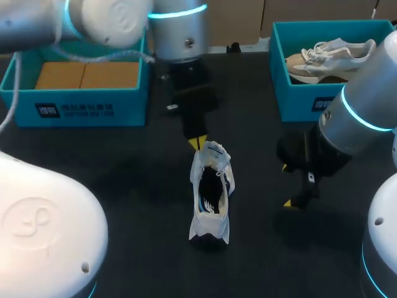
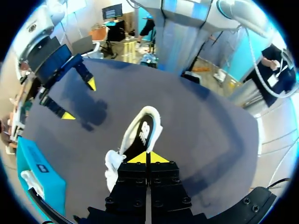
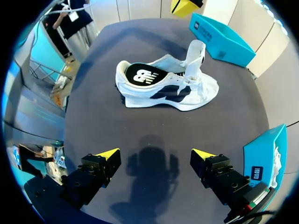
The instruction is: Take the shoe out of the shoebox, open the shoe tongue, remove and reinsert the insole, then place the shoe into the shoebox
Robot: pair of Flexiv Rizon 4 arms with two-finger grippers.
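**Head view.** One shoe point(image 1: 211, 198) stands on its sole on the table point(image 1: 124, 161), outside both boxes. Its tongue point(image 1: 214, 154) is lifted at the toe end. The left gripper point(image 1: 198, 144) sits just beyond the toe, beside the tongue; whether it touches cannot be told. The right gripper point(image 1: 286, 185) is near the shoe's right flank and apart from it. A brown-lined shoebox point(image 1: 80, 110) lies well beyond the shoe to its left. An occupied shoebox point(image 1: 298, 99) lies well beyond the shoe to its right and holds a second shoe point(image 1: 329, 56).

**Left wrist view.** The left gripper's yellow tips are pressed together above the shoe's toe end, with nothing seen between them. The black insole point(image 2: 141, 135) lies seated inside the shoe, ahead of the tips.

**Right wrist view.** The right gripper's fingers stand wide apart and empty. The shoe lies broadside ahead of them with its tongue raised.

**Handling, as judged.**
- The shoe is probably light, with a soft upper that yields to a pinch over a stiffer sole.
- It is likely to tip or slide if tugged without support.
- The insole looks thin and floppy, and its heel edge offers the most room for a grip.
- The other gripper should steady the shoe at the heel collar.

**Count.** There are two shoes, two shoeboxes, one visible insole and two grippers.
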